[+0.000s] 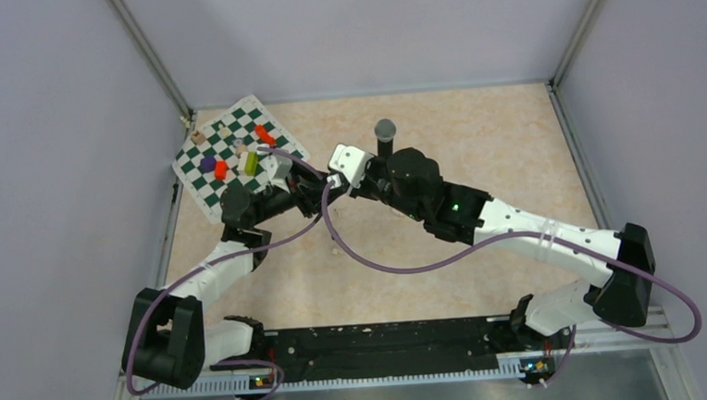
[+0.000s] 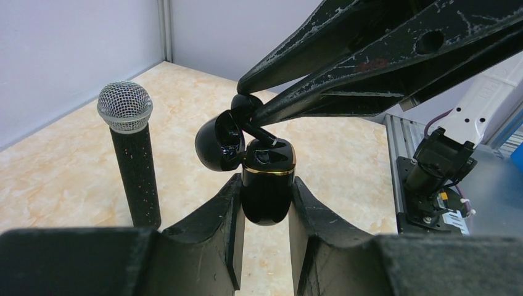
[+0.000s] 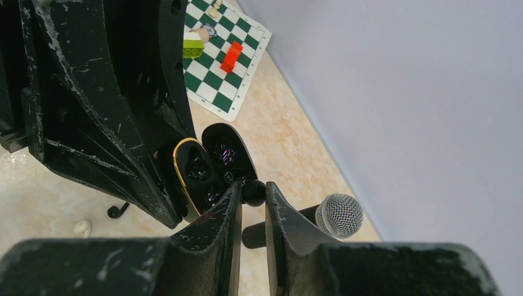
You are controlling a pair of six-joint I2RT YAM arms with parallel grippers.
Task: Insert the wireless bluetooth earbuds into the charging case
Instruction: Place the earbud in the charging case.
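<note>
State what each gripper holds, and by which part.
Left gripper clamps the open black charging case by its lower body's sides. Right gripper pinches a black earbud by its rounded head.

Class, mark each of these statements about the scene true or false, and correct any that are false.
1. The left fingers clamp the charging case, its lid open. True.
2. The right fingers pinch a white earbud. False: the earbud is black.
3. The microphone lies flat. False: it stands upright.
4. Coloured blocks sit on a chequered mat. True.
</note>
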